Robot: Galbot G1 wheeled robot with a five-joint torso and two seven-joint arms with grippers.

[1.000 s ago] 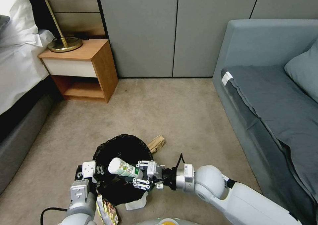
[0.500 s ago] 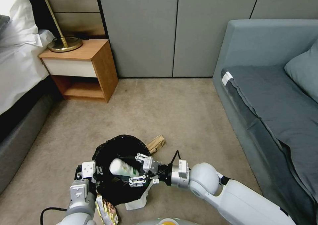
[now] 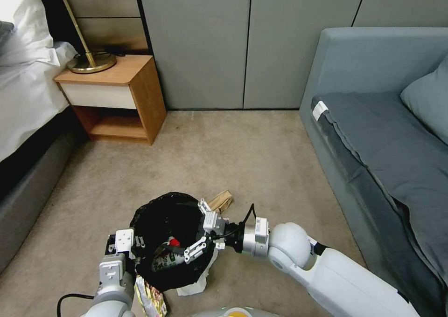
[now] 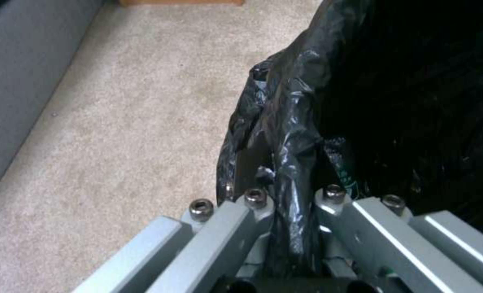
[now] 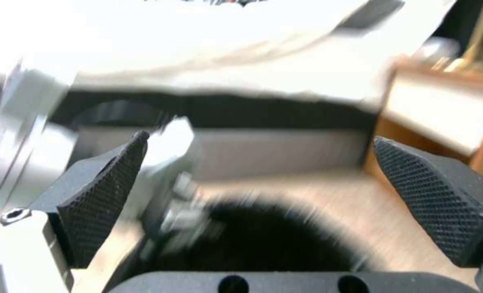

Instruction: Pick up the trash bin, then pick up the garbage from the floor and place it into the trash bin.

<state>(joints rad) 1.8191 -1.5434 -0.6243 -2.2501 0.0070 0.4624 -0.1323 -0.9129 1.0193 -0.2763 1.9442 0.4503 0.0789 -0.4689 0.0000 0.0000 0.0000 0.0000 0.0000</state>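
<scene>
Low in the frame's centre, the right gripper (image 3: 196, 228) hangs spread wide over the trash bin (image 3: 154, 214). The bottle (image 3: 167, 257) lies inside, just left of its fingers. The left gripper (image 4: 290, 207) clamps the bin's liner rim at lower left.

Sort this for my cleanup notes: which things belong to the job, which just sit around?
Job: trash bin, bottle inside it, brown paper bag, tissue, snack wrapper, left gripper gripping the rim, right gripper open.
Around: nightstand, lamp, sofa, bed.
</scene>
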